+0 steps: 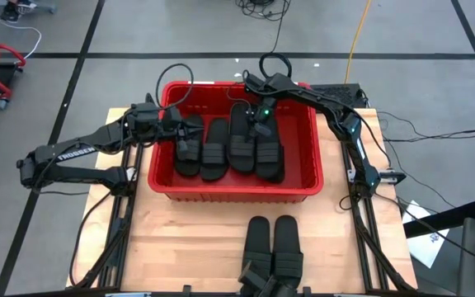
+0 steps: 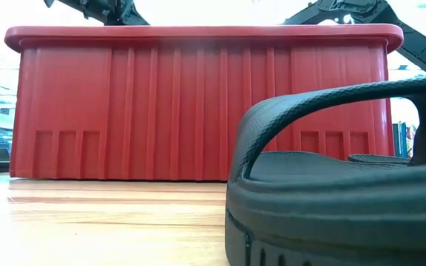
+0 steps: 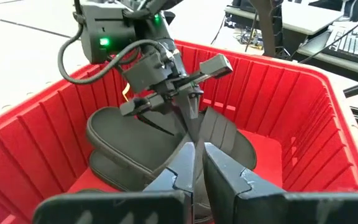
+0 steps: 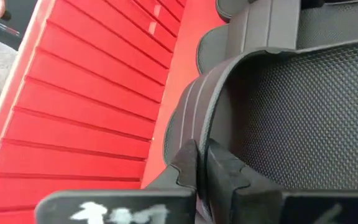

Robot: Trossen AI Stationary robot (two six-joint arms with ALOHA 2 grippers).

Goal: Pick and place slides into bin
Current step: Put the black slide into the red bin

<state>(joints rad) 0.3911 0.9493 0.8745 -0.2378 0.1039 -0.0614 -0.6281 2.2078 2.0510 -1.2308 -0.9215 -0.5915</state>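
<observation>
The red bin (image 1: 236, 191) stands at the table's middle and fills the low view (image 2: 198, 103). Several black slides lie in it side by side, some stacked (image 1: 215, 150). Two more slides (image 1: 273, 246) lie on the table near its front edge; one shows close in the low view (image 2: 331, 185). My left gripper (image 1: 186, 142) is above the bin's left part, shut on nothing. My right gripper (image 1: 261, 125) is inside the bin's far middle, shut on a slide (image 4: 316, 112). My left gripper has nothing between its two fingers, coming slanting down from the table's left. The leftmost slide's sole rests on the bin's floor. My right gripper pinches the edge of the slide's strap (image 4: 199, 140) between its two fingers, near where the strap meets the sole's side. The fingers point down into the bin. Whether the slide rests on the bin's floor or hangs clear, I cannot tell.
The bin's walls (image 3: 303, 106) stand close around the right gripper, and the two grippers are near each other. Bare wooden table (image 1: 188, 239) lies left and right of the two front slides. Cables run over the floor behind the table.
</observation>
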